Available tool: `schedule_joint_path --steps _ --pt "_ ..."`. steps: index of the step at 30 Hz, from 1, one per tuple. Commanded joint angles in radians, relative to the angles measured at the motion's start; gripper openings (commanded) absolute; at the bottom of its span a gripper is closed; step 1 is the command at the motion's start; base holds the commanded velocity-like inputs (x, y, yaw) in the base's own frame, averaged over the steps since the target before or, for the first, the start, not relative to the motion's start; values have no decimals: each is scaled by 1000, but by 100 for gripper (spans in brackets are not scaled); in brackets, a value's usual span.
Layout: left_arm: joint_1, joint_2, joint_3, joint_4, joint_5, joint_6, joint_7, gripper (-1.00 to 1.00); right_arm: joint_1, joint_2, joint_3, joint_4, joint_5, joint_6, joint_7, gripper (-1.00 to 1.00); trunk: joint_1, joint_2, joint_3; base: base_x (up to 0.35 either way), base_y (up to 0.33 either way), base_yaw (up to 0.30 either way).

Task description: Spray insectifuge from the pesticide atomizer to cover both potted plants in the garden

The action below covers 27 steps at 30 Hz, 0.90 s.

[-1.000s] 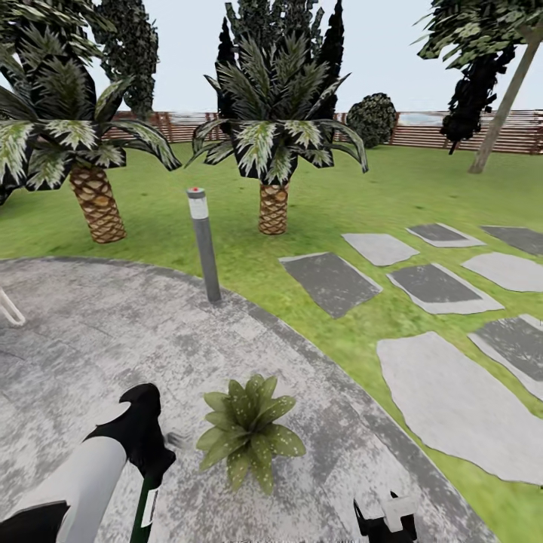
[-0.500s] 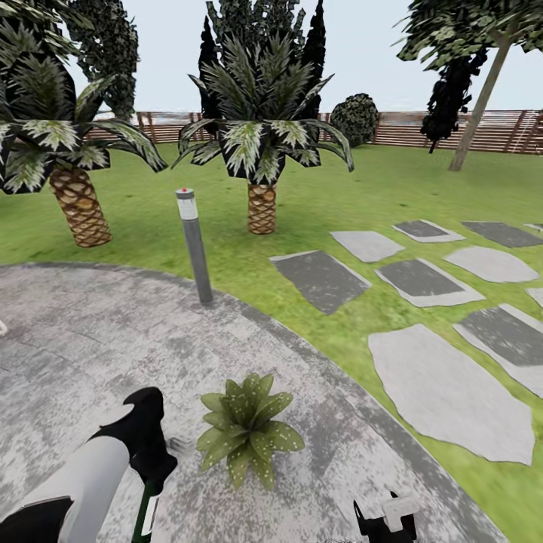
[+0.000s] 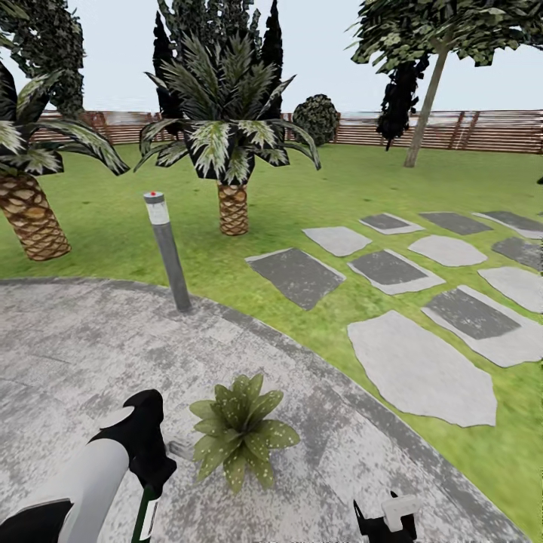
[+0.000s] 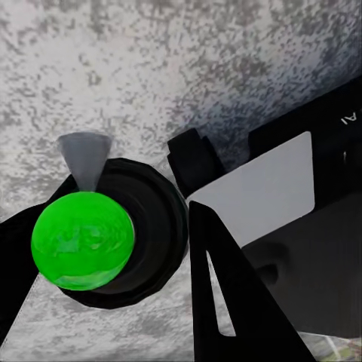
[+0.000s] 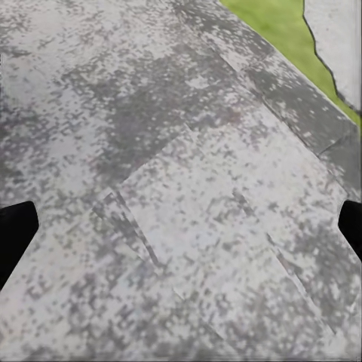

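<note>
Item: pesticide atomizer (image 3: 145,514). Held in my left claw (image 4: 151,249), low at my left side. In the head view a thin green and white stem hangs below the wrist. In the left wrist view its bright green cap (image 4: 83,240) sits in a black collar between my dark fingers (image 4: 226,302), a small grey spray cone (image 4: 84,160) coming out over the paving.

Item: potted plant (image 3: 237,428). One rosette of speckled green leaves on the round grey patio (image 3: 68,354), just beside my left claw, on its right. Its pot is hidden under the leaves.

Item: right claw (image 3: 386,520). Low at my right, over bare paving; the wrist view shows its two dark tips (image 5: 16,230) set wide apart, nothing between them.

Item: surroundings. A grey bollard light (image 3: 167,250) at the patio edge, lawn (image 3: 354,188), stepping slabs (image 3: 418,369), palms (image 3: 226,151), brown slatted fence (image 3: 483,132).

Step in hand, as I judge it: pickup done, spraying this plant under way. The next move calls for keeping the nozzle toward the rosette and covering every leaf; a second plant must then be found.
</note>
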Motion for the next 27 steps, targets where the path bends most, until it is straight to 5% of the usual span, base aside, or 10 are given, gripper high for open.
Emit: schedule_joint_path --steps 1,9,15,27 --pt "0 -1 7 -1 -10 9 -9 -100 -1 0 -5 1 6 -3 1 100 0 0 -1 -21 108 -78" --pt "8 6 4 10 -11 1 -9 -100 -1 -2 -3 2 9 -4 3 100 0 0 -1 -4 21 -15" --pt "6 9 4 -3 -9 -187 -12 -100 -1 -3 -2 2 9 -2 4 100 0 0 -1 0 0 0" --pt "-9 -2 4 -6 -13 -201 -20 -100 -1 -2 -2 1 8 -2 2 100 0 0 -1 0 61 0"
